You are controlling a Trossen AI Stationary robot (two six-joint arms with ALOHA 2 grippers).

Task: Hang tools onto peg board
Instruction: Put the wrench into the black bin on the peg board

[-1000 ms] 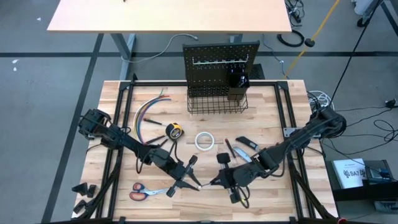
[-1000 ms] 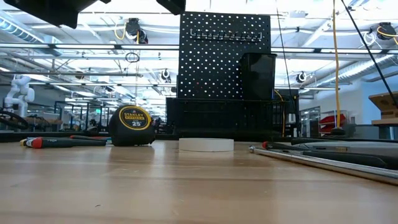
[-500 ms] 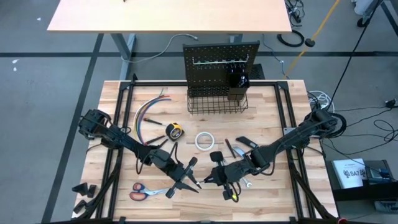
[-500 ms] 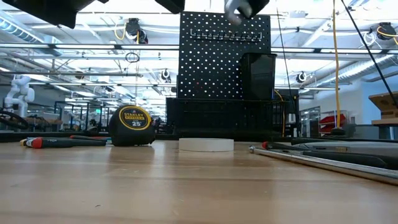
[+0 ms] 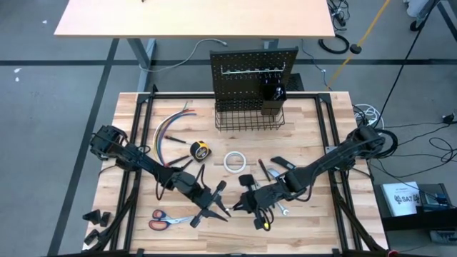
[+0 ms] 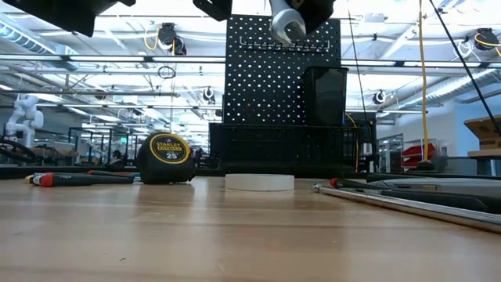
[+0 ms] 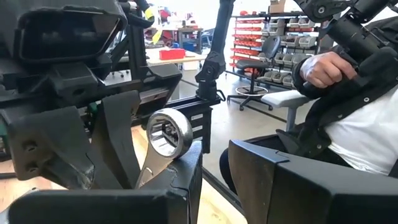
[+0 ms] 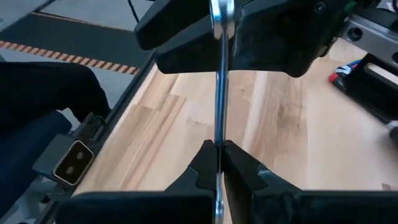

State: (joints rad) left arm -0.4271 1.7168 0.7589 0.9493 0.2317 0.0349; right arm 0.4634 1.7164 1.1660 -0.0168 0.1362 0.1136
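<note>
Only our right gripper [image 8: 217, 163] clenches one silver wrench [image 8: 218, 93]; left is already part open before lifting toward the peg board [image 5: 253, 68].

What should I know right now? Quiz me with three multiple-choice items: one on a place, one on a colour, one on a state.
1. Where is the tape roll?
A. In the basket
B. On the table in front of the peg board
C. On the hook rail

2. What colour are the scissors' handles?
A. Blue
B. Green
C. Orange

3. What is the right gripper doing?
A. Open and empty
B. Shut on the wrench
C. Shut on the scissors

Answers:
1. B: the tape roll lies flat on the table, nearer the front than the peg board.
2. C: the scissors show orange handles near the table's front left.
3. B: the right gripper pinches the wrench, with the left gripper part open and empty.
</note>
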